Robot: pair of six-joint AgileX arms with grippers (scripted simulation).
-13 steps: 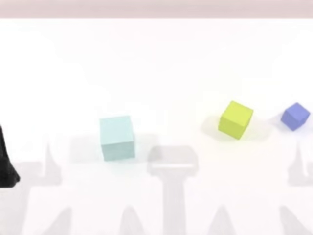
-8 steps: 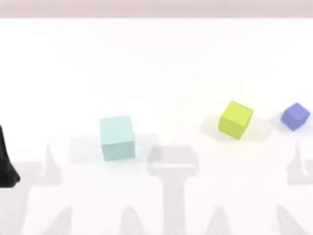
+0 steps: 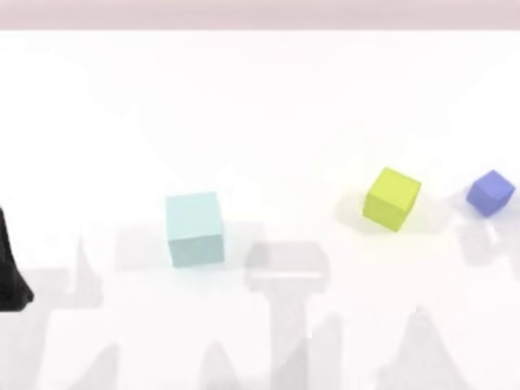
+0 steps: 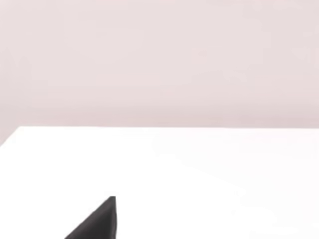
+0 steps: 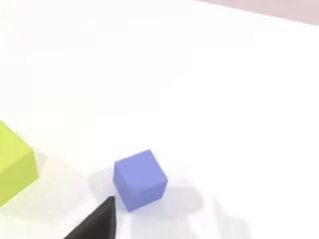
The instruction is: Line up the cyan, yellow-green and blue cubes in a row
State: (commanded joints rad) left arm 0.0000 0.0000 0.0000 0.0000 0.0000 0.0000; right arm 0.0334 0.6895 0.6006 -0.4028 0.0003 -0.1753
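The three cubes sit apart on the white table. The pale cyan cube (image 3: pixel 194 229) is left of centre, the yellow-green cube (image 3: pixel 392 198) is to its right, and the small blue cube (image 3: pixel 490 192) is near the right edge. In the right wrist view my right gripper (image 5: pixel 164 231) hovers open just short of the blue cube (image 5: pixel 139 180). One dark fingertip (image 5: pixel 102 219) shows beside that cube, and the yellow-green cube (image 5: pixel 15 172) lies off to the side. My left gripper (image 4: pixel 164 231) is open over bare table, with one fingertip (image 4: pixel 99 221) in view.
My left arm (image 3: pixel 10 268) stands parked at the table's left edge. The table's far edge (image 3: pixel 260 31) runs along the top of the top view. Grey arm shadows fall across the table's front strip.
The shadows at the table's front right have shifted left and toward the blue cube. The cubes and the left arm have not moved.
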